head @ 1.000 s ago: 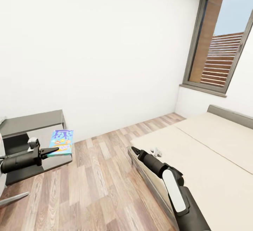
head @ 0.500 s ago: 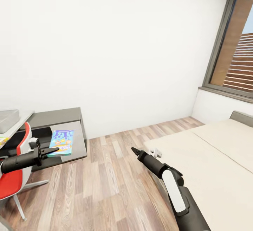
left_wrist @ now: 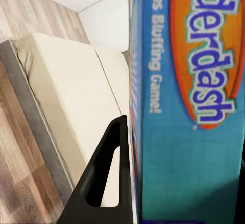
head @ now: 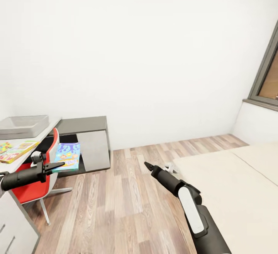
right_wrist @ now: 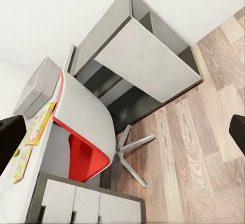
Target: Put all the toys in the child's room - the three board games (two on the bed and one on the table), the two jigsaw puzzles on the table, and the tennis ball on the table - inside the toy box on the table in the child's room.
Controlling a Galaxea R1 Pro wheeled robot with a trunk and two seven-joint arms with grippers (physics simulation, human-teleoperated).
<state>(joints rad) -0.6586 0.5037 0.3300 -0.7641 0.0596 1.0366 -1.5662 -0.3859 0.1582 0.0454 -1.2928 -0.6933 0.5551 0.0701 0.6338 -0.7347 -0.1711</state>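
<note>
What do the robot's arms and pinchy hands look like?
Both arms are dark, round tubes. The right arm has a long white panel on top. The left gripper and right gripper have thin, black, pointed fingers with a slot cut through.

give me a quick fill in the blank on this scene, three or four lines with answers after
1. The left gripper is shut on a ____ board game.
2. The chair beside the table has a ____ seat.
3. The grey toy box sits on the ____.
4. The right gripper holds ____.

Answers: blue; red; table; nothing
</note>
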